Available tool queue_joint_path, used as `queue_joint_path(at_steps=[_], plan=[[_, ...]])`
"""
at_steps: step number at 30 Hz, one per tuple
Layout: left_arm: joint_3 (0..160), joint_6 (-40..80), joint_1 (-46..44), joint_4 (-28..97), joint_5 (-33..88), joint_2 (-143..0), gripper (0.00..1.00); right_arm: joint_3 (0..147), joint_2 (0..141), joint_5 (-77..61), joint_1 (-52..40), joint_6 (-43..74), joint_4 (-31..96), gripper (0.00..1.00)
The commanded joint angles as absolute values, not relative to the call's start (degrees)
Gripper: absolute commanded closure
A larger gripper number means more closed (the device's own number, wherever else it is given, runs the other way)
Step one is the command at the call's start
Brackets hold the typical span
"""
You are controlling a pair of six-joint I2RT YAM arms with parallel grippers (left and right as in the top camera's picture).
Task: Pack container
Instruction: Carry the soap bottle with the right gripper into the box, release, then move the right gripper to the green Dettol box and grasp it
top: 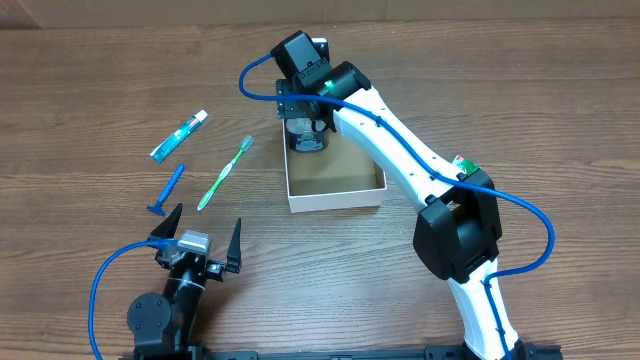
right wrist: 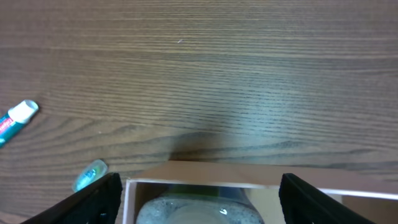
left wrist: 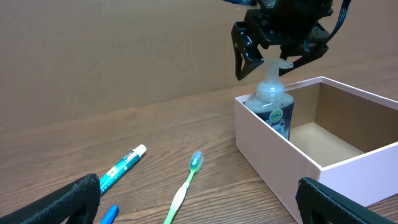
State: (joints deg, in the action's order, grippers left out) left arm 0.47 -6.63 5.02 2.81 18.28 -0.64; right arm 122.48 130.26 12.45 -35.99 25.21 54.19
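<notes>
— So, which step are we at?

— Going by the overhead view, I'd call it the end of the first placement. On the wooden table [top: 90, 70], the container [top: 375, 186] sits about centre, in front of the right arm. Its white walls and brown floor are bare apart from one item.

— Which item?

— A clear pump bottle [left wrist: 274, 107], upright in the far left corner and close against the walls. The right gripper [left wrist: 270, 62] hangs over the pump head with its jaws spread. In the right wrist view the fingers [right wrist: 93, 199] stand well apart from the bottle, so it is released.

— And the other arm?

— The left gripper [top: 203, 238] is spread wide near its own base and grasps nothing.

— What comes next, then?

— My guess is a straight lift clear of the pump, so the bottle isn't tipped, then a reach for the loose things to the left of the container. There's a green toothbrush [top: 225, 172] nearest it, a toothpaste tube [top: 180, 135] further out and a blue razor [top: 167, 190] below that. All three lie flat, so each would need a low pinch across a thin handle or body.

— Any writing?

— The bottle's label looks like a Dettol badge, though it's small enough that I wouldn't swear to it. The print on the tube is too fine to read.
</notes>
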Motion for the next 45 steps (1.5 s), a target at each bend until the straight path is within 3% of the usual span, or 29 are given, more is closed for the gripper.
queue_joint_path(at_steps=[1,9,16,19,22,37,45], plan=[[0.27,-7.31,5.65,2.74,18.92,-0.25,0.00,124.73,129.23,13.26,-35.62,23.22,54.57,0.02],[0.27,-7.31,5.65,2.74,18.92,-0.25,0.00,147.68,124.36,13.06,-32.49,20.99,76.53,0.00],[0.27,-7.31,5.65,2.74,18.92,-0.25,0.00,152.55,120.44,8.05,-11.62,20.71,97.06,0.00],[0.27,-7.31,5.65,2.74,18.92,-0.25,0.00,152.24,120.31,-7.75,-4.62,18.22,97.03,0.00],[0.27,-7.31,5.65,2.74,18.92,-0.25,0.00,152.27,120.31,-12.34,-0.95,18.26,97.03,0.00],[0.27,-7.31,5.65,2.74,18.92,-0.25,0.00,152.24,120.31,-14.22,-0.34,17.74,97.03,0.00],[0.27,-7.31,5.65,2.74,18.92,-0.25,0.00,147.30,120.33,-2.57,0.19,18.74,97.06,0.00]])
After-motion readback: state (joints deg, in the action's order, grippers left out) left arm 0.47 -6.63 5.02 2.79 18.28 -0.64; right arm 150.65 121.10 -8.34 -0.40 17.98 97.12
